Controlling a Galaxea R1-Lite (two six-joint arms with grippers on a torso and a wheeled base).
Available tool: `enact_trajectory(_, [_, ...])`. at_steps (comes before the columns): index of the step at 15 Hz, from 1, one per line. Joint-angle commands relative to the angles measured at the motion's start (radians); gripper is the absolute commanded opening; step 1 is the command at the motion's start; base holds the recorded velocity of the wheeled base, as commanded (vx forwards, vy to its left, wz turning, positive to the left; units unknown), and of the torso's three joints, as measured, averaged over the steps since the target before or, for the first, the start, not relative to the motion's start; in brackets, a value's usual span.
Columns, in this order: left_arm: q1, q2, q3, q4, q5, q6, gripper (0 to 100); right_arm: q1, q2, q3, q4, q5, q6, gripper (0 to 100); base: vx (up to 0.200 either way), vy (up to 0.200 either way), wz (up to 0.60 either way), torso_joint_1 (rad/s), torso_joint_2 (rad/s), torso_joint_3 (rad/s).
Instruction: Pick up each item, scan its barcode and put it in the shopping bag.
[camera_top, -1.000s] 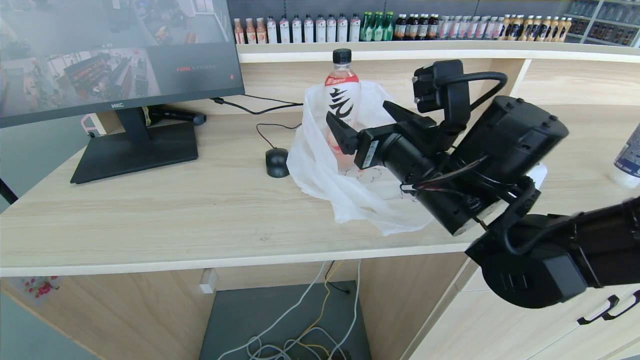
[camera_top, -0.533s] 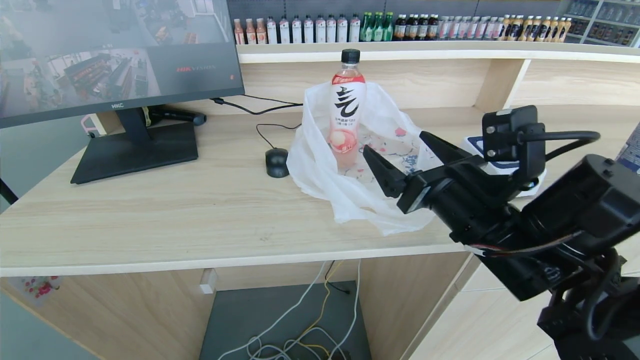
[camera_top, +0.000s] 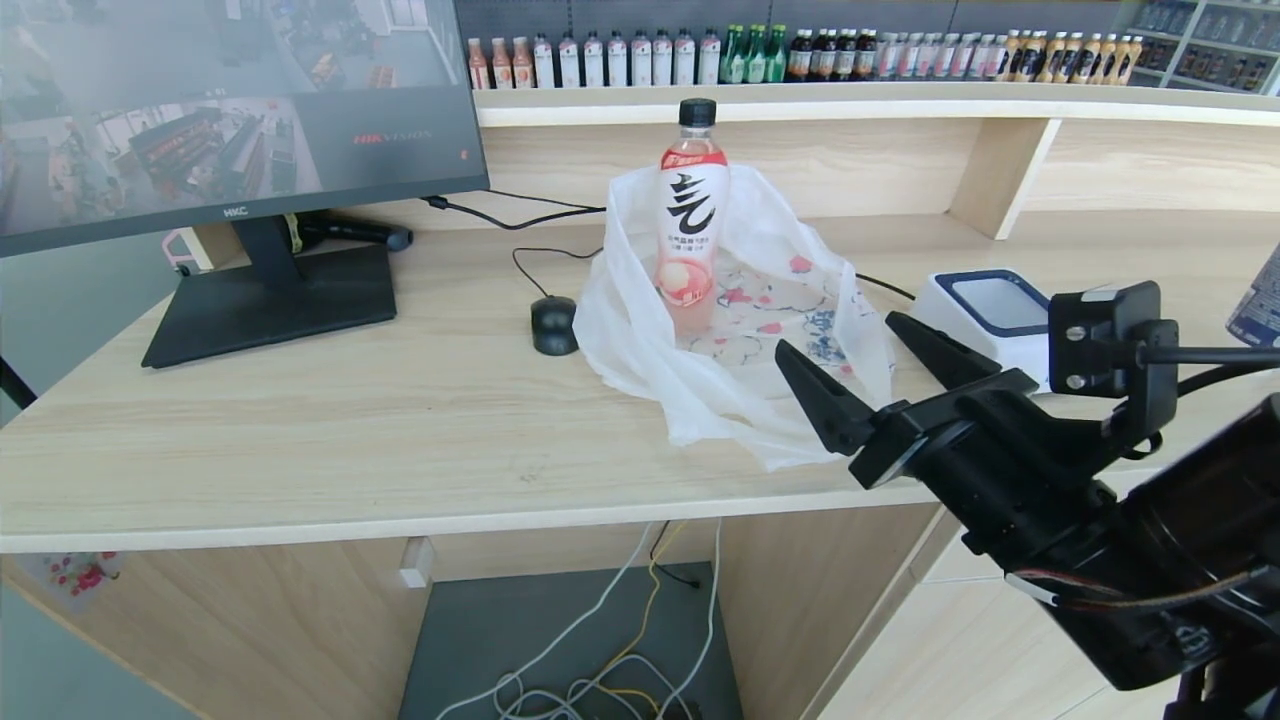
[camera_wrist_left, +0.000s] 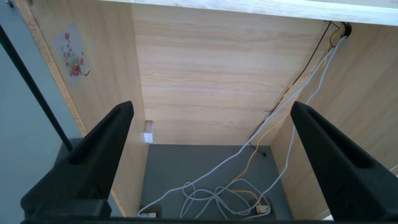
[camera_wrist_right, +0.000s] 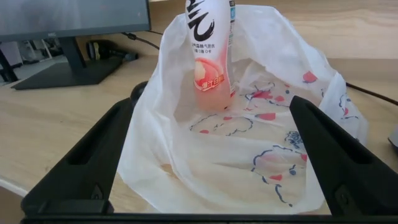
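A pink drink bottle (camera_top: 692, 200) with a black cap stands upright inside the white shopping bag (camera_top: 640, 340) on the wooden counter. My right gripper (camera_top: 840, 338) is open and empty, at the counter's front edge, just in front of the bag and apart from the bottle. In the right wrist view the bottle (camera_wrist_right: 210, 56) rises from the bag (camera_wrist_right: 249, 162) beyond the open right gripper (camera_wrist_right: 210, 106). A white barcode scanner (camera_top: 985, 305) sits to the right of the bag. My left gripper (camera_wrist_left: 211, 109) is open and empty, low down, facing the space under the counter.
A monitor (camera_top: 230, 100) on a black stand occupies the counter's left, with a black mouse (camera_top: 553, 325) beside the bag. Another bottle (camera_top: 1258, 300) shows at the far right edge. Cables (camera_wrist_left: 236, 180) hang under the counter. Shelves of drinks (camera_top: 800, 55) line the back.
My right arm has drawn back from the bottle, down and to the right toward the counter's front edge. The bottle stays upright in the bag, and the scanner has come into sight.
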Motion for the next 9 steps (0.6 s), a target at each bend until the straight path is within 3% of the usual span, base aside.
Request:
enact_trajectory(1, [0.001, 0.0, 0.0, 0.0, 0.0, 0.0, 100, 0.0, -0.003, -0.005, -0.001, 0.0, -0.001, 100, 0.0, 0.0, 0.0, 0.0, 0.0, 0.0])
enact_trajectory(9, [0.001, 0.0, 0.0, 0.0, 0.0, -0.005, 100, 0.003, 0.021, -0.048, -0.001, -0.003, -0.025, 100, 0.0, 0.0, 0.0, 0.0, 0.0, 0.0])
